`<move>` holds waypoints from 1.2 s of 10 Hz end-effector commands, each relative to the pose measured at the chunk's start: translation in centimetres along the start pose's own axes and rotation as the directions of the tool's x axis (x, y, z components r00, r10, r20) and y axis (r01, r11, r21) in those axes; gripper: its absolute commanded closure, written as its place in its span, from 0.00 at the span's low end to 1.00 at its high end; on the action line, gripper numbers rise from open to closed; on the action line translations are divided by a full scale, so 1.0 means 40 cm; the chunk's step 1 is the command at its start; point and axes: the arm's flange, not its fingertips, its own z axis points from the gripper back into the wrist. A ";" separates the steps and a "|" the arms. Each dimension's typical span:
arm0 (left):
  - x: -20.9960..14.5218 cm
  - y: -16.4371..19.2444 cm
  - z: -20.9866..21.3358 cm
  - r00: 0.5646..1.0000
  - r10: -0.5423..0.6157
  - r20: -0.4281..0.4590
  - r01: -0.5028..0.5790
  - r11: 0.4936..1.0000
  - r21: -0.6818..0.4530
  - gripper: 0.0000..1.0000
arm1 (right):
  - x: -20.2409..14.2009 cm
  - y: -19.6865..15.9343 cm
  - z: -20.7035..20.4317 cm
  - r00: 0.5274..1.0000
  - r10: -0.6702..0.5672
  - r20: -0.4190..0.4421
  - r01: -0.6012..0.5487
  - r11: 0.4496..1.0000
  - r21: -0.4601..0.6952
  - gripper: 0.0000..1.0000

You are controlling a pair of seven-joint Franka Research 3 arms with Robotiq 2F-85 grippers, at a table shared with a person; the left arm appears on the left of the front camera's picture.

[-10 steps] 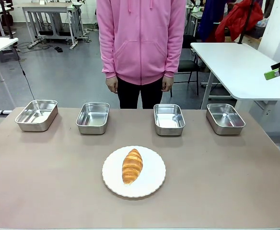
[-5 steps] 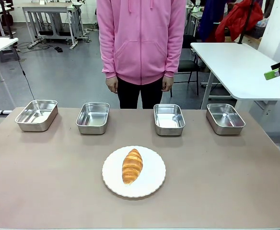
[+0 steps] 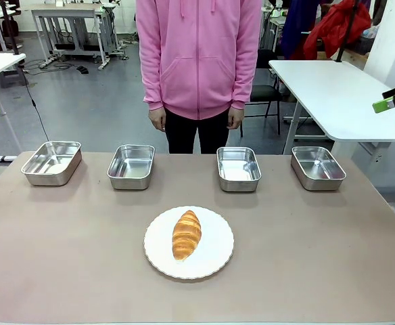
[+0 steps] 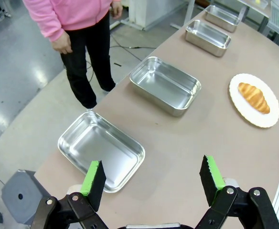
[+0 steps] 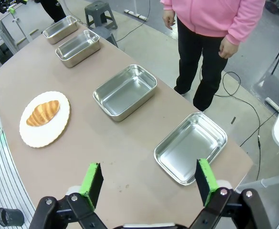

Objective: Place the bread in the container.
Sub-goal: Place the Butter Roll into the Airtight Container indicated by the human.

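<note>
Front view: bread [image 3: 187, 234] lies on the white plate [image 3: 214, 263], mid-table [image 3: 62, 271], long axis running roughly near-to-far. It sits on my side of a row of four steel pans along the far edge: far-left container [image 3: 51, 162], mid-left container [image 3: 131, 166], mid-right container [image 3: 239, 168] and far-right container [image 3: 318, 168]. They are lookalikes, and I can't tell which one is meant. The plate sits opposite the gap between the two middle ones, clear of both. A person [image 3: 197, 61] in a pink hoodie stands behind the far edge, arms down.

Left wrist view: my left gripper [image 4: 152, 175] is spread wide with nothing between the green pads. It hangs above the table's left end. The far-left container is just ahead of it, nearer the picture-left finger. The bread is well apart from it, at picture right, beyond the mid-left container.

Right wrist view: my right gripper [image 5: 149, 181] is also spread wide and holds nothing. It hangs above the table's right end. The far-right container is just ahead, nearer the picture-right finger. The bread on its plate is well apart from it, at picture left. Neither gripper is near or touching the bread.
</note>
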 end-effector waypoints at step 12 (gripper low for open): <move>0.002 -0.001 0.000 1.000 -0.004 -0.002 0.004 1.000 0.001 0.00 | 0.001 -0.002 -0.002 1.000 0.002 0.011 -0.002 1.000 0.005 0.00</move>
